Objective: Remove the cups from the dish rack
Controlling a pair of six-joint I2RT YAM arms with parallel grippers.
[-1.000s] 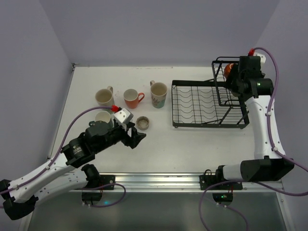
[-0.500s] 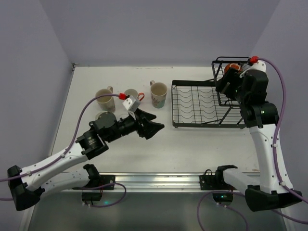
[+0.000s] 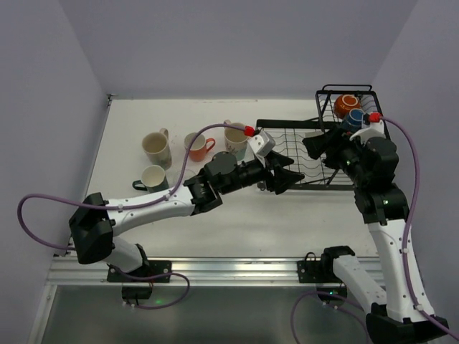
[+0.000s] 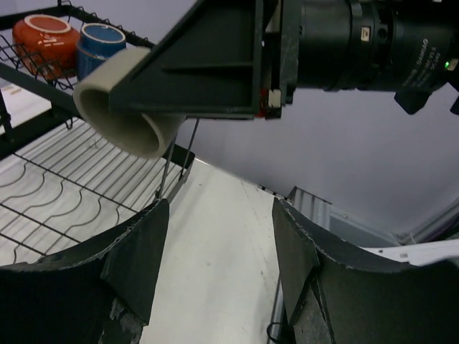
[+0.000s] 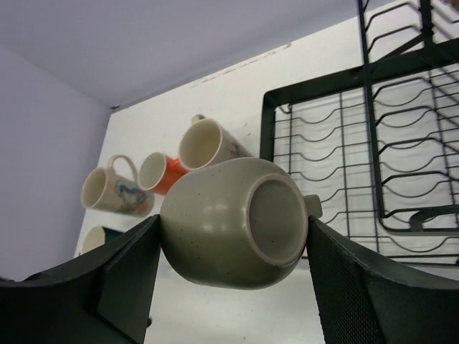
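White table (image 3: 215, 215) holds four cups (image 3: 195, 145) at its left. Left gripper (image 3: 290, 178) hovers open and empty over the dish rack (image 3: 287, 123) front edge. Right gripper (image 3: 318, 148) clamps a beige cup (image 5: 233, 222) above the tray, and two more cups (image 3: 346, 105) sit in the raised basket (image 3: 344, 87).

Beige cup (image 5: 237, 222) on its side, aloft over black wire rack (image 3: 287, 154). Orange cup (image 3: 344, 104) and blue cup (image 3: 351, 118) in basket (image 3: 347, 87), 1 o'clock. Four mugs (image 3: 195, 146) on counter (image 3: 237, 215), 10 o'clock.
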